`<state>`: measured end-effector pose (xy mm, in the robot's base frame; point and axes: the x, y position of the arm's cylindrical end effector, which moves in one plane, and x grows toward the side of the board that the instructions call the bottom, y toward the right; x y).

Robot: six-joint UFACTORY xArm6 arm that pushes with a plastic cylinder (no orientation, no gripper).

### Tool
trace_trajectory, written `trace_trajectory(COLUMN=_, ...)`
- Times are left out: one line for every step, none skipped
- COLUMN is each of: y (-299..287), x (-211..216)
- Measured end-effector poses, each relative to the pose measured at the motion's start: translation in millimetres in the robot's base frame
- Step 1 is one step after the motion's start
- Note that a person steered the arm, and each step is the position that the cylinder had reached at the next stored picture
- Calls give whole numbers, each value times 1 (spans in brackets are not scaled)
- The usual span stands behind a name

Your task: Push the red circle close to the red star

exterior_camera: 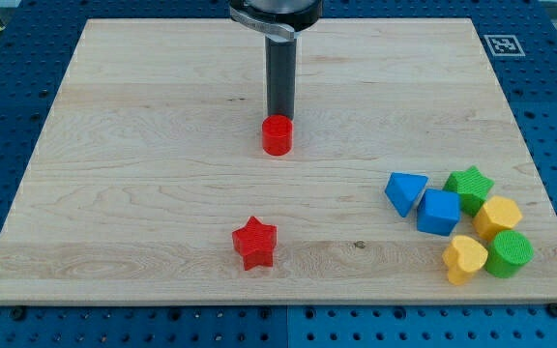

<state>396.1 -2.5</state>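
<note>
camera view: my tip [279, 117] sits right behind the red circle [278, 135], on its top side in the view, touching or nearly so; the circle hides the very end of the rod, so contact can't be confirmed. no jaws here, just a bare rod, nothing clamped. the red circle is mid-board, the red star [254, 242] is well below it and slightly to the view's left, bare wooden board [114, 145] between them. risk: the star is off-axis from a straight downward push, so a dead-straight shove likely passes the circle to the star's right side. round block on a thin rod also tends to roll off the contact point if the push isn't centred, then it slips sideways. overshoot could knock the star away. the cluster at lower right, blue triangle [406, 191], blue cube [439, 212], green star [470, 187], yellow hexagon [498, 217], yellow heart [464, 258], green cylinder [509, 253], looks well clear of the path. arm body is cut off at the view's top.
</note>
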Motion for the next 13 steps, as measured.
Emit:
trace_trajectory(y=-7, x=20)
trace_trajectory(y=-8, x=41)
trace_trajectory(y=-12, x=61)
trace_trajectory(y=-23, x=84)
trace_trajectory(y=-29, x=97)
trace_trajectory(y=-43, x=106)
trace_trajectory(y=-44, x=113)
trace_trajectory(y=-44, x=110)
trace_trajectory(y=-35, x=78)
trace_trajectory(y=-9, x=72)
trace_trajectory(y=22, x=86)
trace_trajectory(y=24, x=116)
trace_trajectory(y=25, x=117)
